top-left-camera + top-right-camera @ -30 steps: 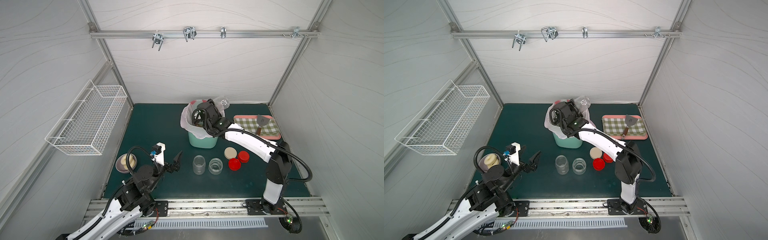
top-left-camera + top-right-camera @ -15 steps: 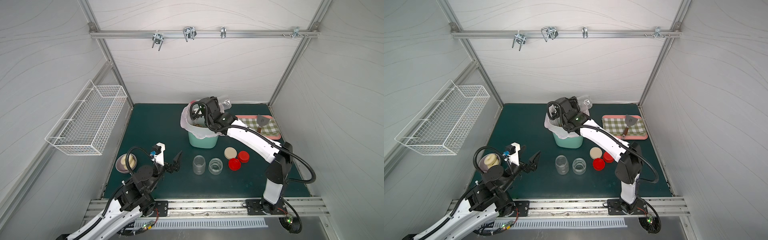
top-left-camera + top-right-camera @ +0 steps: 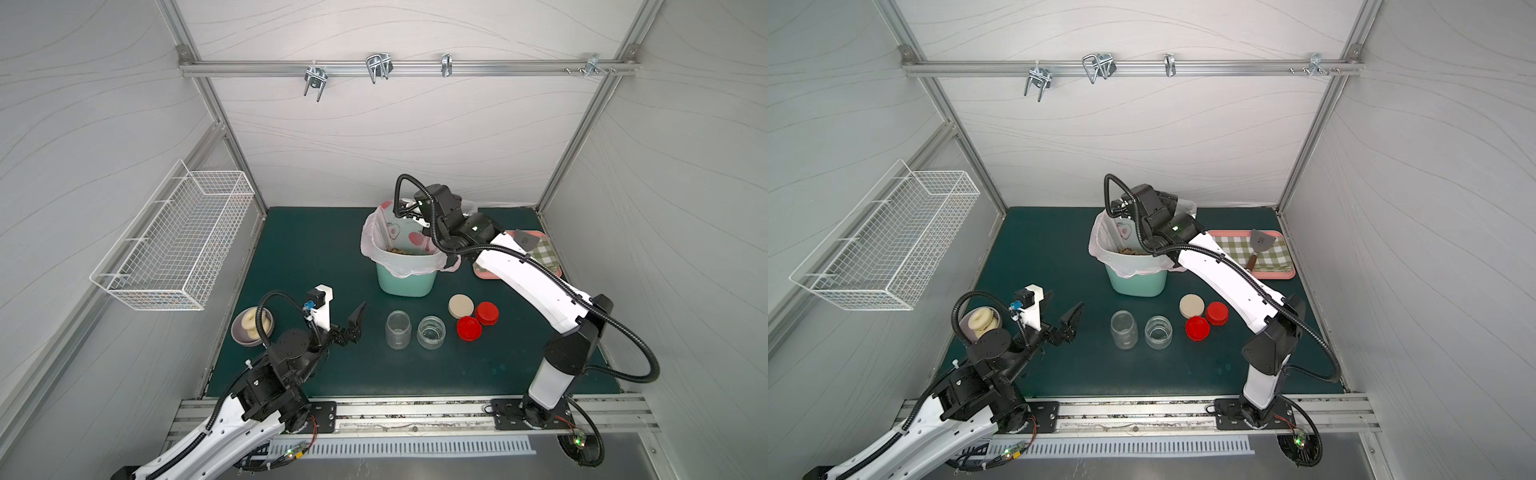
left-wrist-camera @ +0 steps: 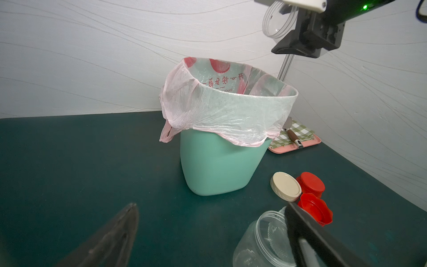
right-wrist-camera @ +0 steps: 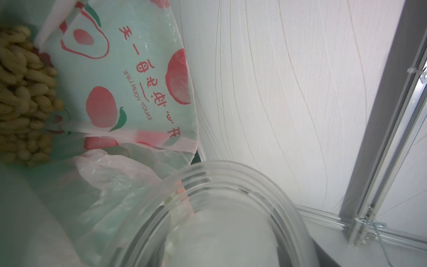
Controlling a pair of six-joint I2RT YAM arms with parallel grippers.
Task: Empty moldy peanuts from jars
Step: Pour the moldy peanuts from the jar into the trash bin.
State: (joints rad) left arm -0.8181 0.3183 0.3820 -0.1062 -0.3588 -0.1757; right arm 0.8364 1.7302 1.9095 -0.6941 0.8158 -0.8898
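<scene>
Empty jar [image 4: 275,25] above the bin [image 3: 405,280]
Your right fingers [image 4: 295,46] clamp the jar over the bin's far right side; the peanuts [image 5: 20,97] lie inside the bin. Your left fingers [image 3: 356,318] stand apart.

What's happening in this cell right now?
Peanut dumping looks nearly finished. The right gripper has its jaws on a clear jar, tipped and raised by the far rim of the mint-green bin. That jar looks empty, and peanuts lie in the bin's bag. A taller jar and a shorter jar stand open and empty on the mat, with a beige lid and two red lids beside them. The left gripper, jaws open, hovers near them holding nothing.
</scene>
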